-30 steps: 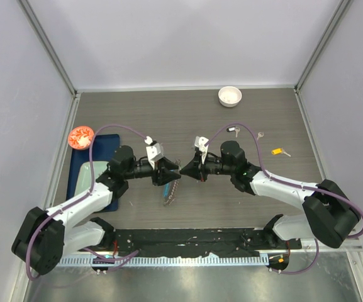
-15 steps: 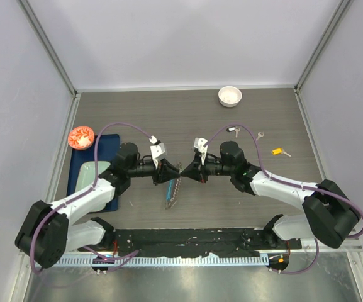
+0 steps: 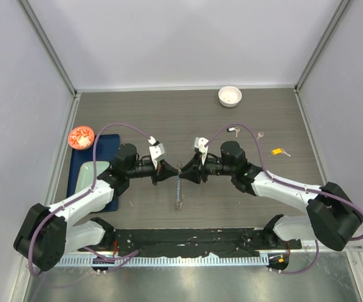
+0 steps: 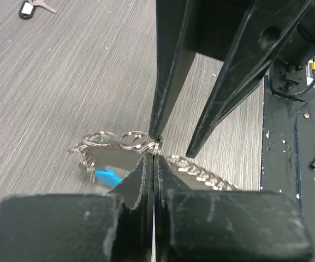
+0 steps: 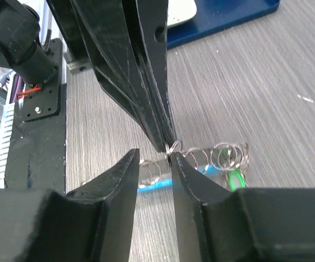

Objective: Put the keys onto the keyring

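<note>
The keyring (image 3: 179, 192), silver links with a blue segment (image 4: 108, 176), hangs between both grippers over the table's middle. My left gripper (image 3: 173, 170) (image 4: 153, 158) is shut on one of its top rings. My right gripper (image 3: 184, 171) (image 5: 153, 159) faces it with jaws open around the same spot, one finger (image 5: 182, 169) touching the ring. A green-tagged key (image 5: 233, 178) hangs on the keyring's small rings. Loose keys lie at the back right: a black-tagged key (image 3: 232, 129), a plain key (image 3: 259, 134) and a yellow-tagged key (image 3: 280, 151).
A white bowl (image 3: 229, 95) stands at the back. A blue tray (image 3: 87, 171) with a pale dish lies at the left, with a red-orange item (image 3: 80, 136) behind it. Purple cables arch over both arms. A black rail (image 3: 187, 239) runs along the near edge.
My left gripper has closed onto the keyring's top ring and my right gripper has opened off it. The keyring has shifted slightly right and now hangs straighter.
</note>
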`<state>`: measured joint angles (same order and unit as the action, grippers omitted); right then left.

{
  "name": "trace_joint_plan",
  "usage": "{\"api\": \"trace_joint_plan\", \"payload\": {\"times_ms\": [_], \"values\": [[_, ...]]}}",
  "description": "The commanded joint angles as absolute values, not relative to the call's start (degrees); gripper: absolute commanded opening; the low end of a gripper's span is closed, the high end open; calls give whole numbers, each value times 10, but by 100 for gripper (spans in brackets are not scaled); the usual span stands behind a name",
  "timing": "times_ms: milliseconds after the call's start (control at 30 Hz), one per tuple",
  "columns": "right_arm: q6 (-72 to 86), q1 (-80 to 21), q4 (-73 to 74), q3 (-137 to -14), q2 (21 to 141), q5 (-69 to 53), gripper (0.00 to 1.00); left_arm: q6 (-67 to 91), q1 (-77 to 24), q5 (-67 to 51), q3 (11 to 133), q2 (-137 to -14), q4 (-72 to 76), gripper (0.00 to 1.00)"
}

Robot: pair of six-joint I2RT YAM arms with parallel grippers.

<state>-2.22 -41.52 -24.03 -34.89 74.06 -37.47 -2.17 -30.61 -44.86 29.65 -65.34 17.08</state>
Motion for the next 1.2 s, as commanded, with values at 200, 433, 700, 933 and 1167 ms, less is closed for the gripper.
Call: {"api": "trace_joint_plan", "payload": {"times_ms": [200,433,700,933,1167], "values": [[21,-421,-179,-403,668,-241,64,-32,-308,-441,252,-617,242,0],[52,-424,-120,-424,678,-210,64,-42,-308,-441,233,-589,263,0],[58,-454,-114,-443,726,-197,63,-48,-308,-450,232,-581,265,0],[72,-460,-95,-458,728,-120,63,-87,-335,-325,265,-586,210,0],[97,-460,-109,-407,664,34,64,-79,-391,-166,387,-688,37,0]]}}
